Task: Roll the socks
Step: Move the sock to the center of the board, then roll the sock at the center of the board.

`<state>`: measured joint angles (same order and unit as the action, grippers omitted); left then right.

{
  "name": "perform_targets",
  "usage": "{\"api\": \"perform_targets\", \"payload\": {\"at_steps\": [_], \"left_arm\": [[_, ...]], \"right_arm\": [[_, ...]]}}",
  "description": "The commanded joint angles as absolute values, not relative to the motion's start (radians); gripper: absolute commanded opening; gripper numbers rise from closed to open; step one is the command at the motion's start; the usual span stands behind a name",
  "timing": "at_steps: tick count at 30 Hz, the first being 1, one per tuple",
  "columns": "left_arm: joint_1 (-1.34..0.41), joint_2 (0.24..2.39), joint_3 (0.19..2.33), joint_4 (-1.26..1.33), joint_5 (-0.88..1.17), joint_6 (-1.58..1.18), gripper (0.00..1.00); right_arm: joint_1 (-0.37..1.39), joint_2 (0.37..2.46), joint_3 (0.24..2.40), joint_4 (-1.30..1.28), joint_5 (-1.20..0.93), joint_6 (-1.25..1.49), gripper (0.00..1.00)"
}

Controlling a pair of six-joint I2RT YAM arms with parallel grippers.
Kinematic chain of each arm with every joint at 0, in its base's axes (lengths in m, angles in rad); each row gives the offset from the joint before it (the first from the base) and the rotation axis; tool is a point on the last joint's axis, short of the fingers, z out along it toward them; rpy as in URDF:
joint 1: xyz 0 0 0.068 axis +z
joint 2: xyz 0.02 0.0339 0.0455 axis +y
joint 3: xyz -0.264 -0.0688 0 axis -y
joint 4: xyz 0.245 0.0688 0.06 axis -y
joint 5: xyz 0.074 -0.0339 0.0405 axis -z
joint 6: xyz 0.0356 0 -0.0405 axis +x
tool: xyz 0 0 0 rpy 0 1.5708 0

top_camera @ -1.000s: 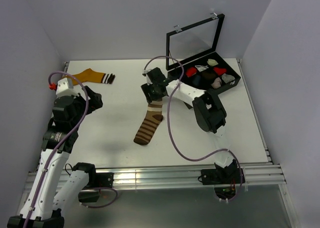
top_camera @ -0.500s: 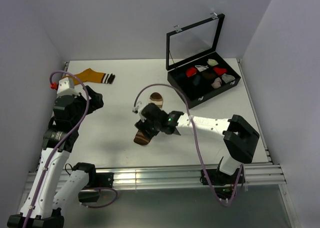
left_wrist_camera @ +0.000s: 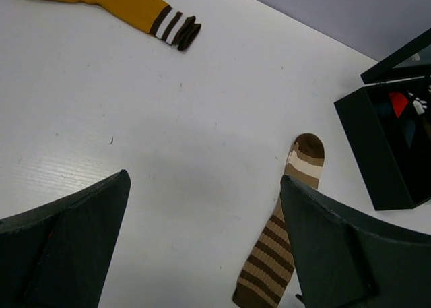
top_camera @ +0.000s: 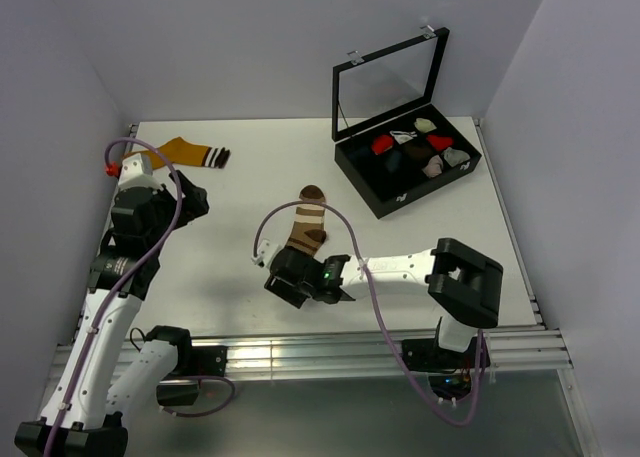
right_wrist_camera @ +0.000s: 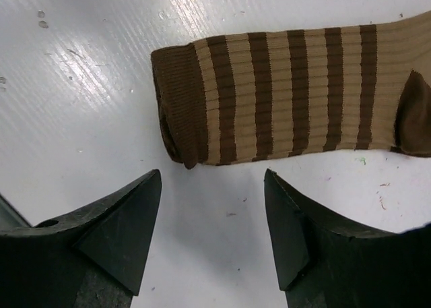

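The brown sock with cream stripes [top_camera: 307,222] lies flat mid-table, toe toward the back. My right gripper [top_camera: 292,277] hangs low over its near cuff end and hides that end from above. In the right wrist view the dark cuff [right_wrist_camera: 178,106] lies just beyond my right gripper [right_wrist_camera: 213,180], which is open with only bare table between its fingers. The mustard-orange sock [top_camera: 185,152] with a dark striped cuff lies at the back left. My left gripper [top_camera: 190,199] hovers open near it, high above the table. The left wrist view shows both the mustard-orange sock [left_wrist_camera: 128,1] and the brown sock [left_wrist_camera: 289,234] beyond my left gripper [left_wrist_camera: 205,180].
A black box [top_camera: 400,202] with a raised glass lid [top_camera: 390,82] stands at the back right and holds several small sock bundles. The right arm's cable [top_camera: 262,232] loops over the table left of the brown sock. Walls close in the table on three sides.
My right arm has swung from the sock's far end to its near cuff end, uncovering the toe. Its jaws have opened slightly. My left arm has barely shifted.
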<state>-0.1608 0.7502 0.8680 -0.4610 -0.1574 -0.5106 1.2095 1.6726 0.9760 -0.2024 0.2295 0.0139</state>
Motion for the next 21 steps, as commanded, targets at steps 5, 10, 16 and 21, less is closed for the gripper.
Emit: {"api": "perform_targets", "payload": {"at_steps": [5,10,16,21], "left_arm": [[-0.164,0.767,0.876,-0.449,-0.16,-0.508,1.0],[-0.164,0.778,0.877,-0.442,-0.16,-0.509,1.0],[-0.164,0.792,0.877,-0.439,-0.163,-0.505,0.99],[-0.164,0.805,0.873,-0.428,-0.158,-0.506,0.99]], "right_arm": [[1.247,1.726,1.017,-0.121,0.284,-0.09,0.69],[1.259,1.761,1.02,-0.104,0.284,-0.112,0.68],[1.262,1.799,1.012,-0.071,0.322,-0.127,0.64],[1.262,1.819,0.999,-0.032,0.35,-0.159,0.58]]}}
